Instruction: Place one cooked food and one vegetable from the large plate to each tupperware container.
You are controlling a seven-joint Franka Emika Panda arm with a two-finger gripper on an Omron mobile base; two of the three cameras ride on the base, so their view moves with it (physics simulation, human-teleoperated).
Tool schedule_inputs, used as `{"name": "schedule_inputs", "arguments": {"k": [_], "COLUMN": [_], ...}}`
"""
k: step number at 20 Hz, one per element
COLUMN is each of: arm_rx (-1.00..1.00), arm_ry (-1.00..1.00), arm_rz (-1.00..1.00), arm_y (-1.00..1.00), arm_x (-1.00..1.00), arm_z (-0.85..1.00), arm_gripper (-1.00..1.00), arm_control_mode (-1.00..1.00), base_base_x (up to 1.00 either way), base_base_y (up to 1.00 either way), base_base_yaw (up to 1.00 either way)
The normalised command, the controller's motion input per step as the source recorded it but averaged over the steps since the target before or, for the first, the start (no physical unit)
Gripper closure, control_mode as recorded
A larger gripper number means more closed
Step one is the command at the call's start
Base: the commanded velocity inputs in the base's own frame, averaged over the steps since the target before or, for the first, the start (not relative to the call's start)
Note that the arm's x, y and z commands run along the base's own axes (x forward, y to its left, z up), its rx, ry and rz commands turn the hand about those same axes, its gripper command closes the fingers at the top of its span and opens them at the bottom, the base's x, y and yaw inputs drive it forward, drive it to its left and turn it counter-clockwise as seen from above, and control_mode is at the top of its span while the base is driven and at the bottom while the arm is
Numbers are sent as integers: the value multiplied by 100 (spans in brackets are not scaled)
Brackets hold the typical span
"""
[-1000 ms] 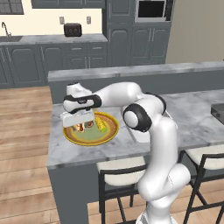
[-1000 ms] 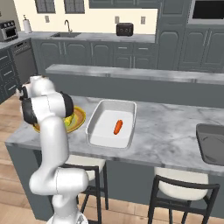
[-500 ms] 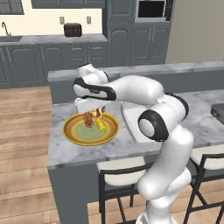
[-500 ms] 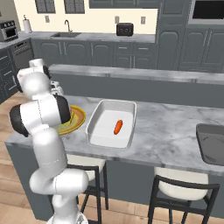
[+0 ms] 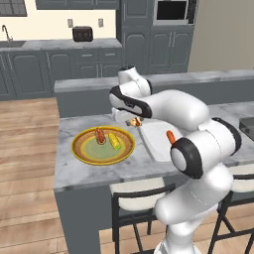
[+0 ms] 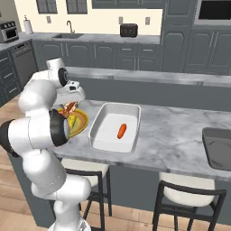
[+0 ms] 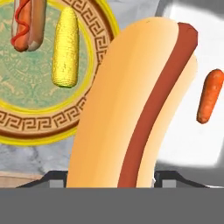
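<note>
My gripper [image 5: 133,120] is shut on a plain hot dog [image 7: 131,109] and holds it above the gap between the large plate [image 5: 79,149] and the white tupperware container [image 5: 155,145]. In the right base view the gripper [image 6: 70,107] hangs just left of the white container [image 6: 101,135]. A second hot dog with ketchup [image 7: 27,22] and a corn cob [image 7: 65,48] lie on the plate [image 7: 43,118]. A carrot [image 6: 121,131] lies inside the white container. The dark grey container [image 6: 219,149] sits far right on the counter.
The grey marble island counter [image 6: 176,135] has a raised back ledge [image 6: 149,76] behind the containers. Stools [image 6: 189,194] stand under its front edge. A toaster [image 6: 128,30] and sink sit on the far kitchen counter.
The arm has swung right from over the plate's left side to the plate's right edge, lifting the plain hot dog along with it. The plate, carrot and containers have stayed put.
</note>
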Motion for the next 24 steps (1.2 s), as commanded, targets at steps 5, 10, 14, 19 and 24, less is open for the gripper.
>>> {"name": "schedule_inputs", "arguments": {"k": [5, 10, 14, 19, 24], "arm_rx": [16, 21, 12, -1, -6], "arm_ry": [-1, 3, 0, 8, 0], "arm_rz": [5, 0, 0, -3, -14], "arm_y": [-100, -98, -89, -8, 0], "arm_x": [27, 28, 42, 27, 14], "arm_z": [4, -42, -31, -53, -62], "arm_gripper": [100, 100, 100, 100, 100], "arm_control_mode": [-100, -100, -100, -100, -100], "base_base_x": [0, 0, 0, 0, 0], "base_base_y": [0, 0, 0, 0, 0], "base_base_yaw": [0, 0, 0, 0, 0]}}
